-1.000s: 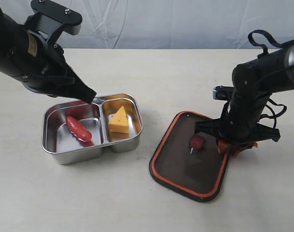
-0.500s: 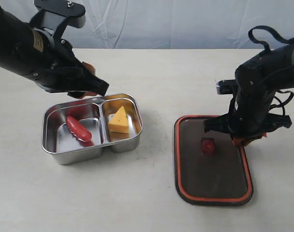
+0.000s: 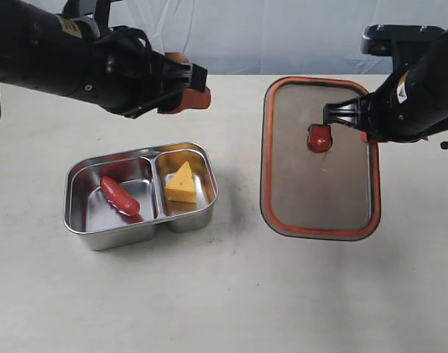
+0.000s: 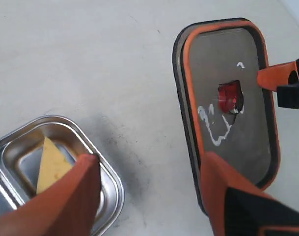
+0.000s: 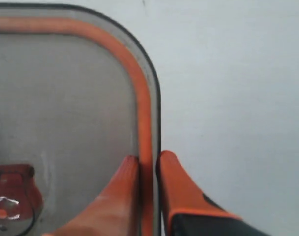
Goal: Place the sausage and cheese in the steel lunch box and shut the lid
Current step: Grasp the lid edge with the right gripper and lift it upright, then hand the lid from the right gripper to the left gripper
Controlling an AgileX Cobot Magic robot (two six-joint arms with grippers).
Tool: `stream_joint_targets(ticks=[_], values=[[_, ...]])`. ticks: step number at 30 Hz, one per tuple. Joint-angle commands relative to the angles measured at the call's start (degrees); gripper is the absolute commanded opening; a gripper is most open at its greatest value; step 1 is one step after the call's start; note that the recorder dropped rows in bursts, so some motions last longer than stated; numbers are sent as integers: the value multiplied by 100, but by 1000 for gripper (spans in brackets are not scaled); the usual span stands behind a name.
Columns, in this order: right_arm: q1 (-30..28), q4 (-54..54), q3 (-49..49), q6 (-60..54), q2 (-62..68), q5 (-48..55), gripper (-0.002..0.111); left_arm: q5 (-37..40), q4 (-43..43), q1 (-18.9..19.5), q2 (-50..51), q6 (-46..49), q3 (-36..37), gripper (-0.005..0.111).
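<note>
Inside one steel lunch box [image 3: 113, 237] — one sausage [image 3: 119, 195], one cheese [image 3: 182, 184].

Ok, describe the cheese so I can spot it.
Find the steel lunch box, left of the dark lid in the exterior view. The cheese sits in its smaller compartment, the one nearer the lid. It is a yellow wedge, unlike the red sausage in the larger compartment.

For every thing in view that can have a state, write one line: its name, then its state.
steel lunch box: open, no lid on.
sausage: lying in the larger compartment.
cheese: in the smaller compartment.
lid: held off the table by its rim.
right gripper: shut on the lid's rim.
left gripper: open, empty.
</note>
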Motion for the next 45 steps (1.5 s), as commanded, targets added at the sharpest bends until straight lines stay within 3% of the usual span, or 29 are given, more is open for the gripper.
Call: stream_joint_targets(ticks=[1,5,10,17,37,39,44,45], values=[[-33,414,3,35,-180,-496,0,147,-1151,268,-53,840,4,57],[-33,889,3,-63,-180,-996,0,607,-2244,517,-53,1888,4,57],[-33,1601,3,-591,-180,-1364,0,911,-2711,661,-53,2547,4,57],[-18,2767,3,-1601,-180,-1543,0,985,-2683,661,-53,2856,4,57],[-18,7631,3,-6364,-345,-886,0,971,-2400,661,-53,2926,4,57],[-18,8000,3,-6769,-386,-786,0,1011,-2411,661,-53,2926,4,50],[-18,8217,3,-7005,-386,-554,0,1027,-2411,661,-53,2926,4,2],[-18,8217,3,-7018,-386,-527,0,1027,-2401,661,-53,2937,4,1]])
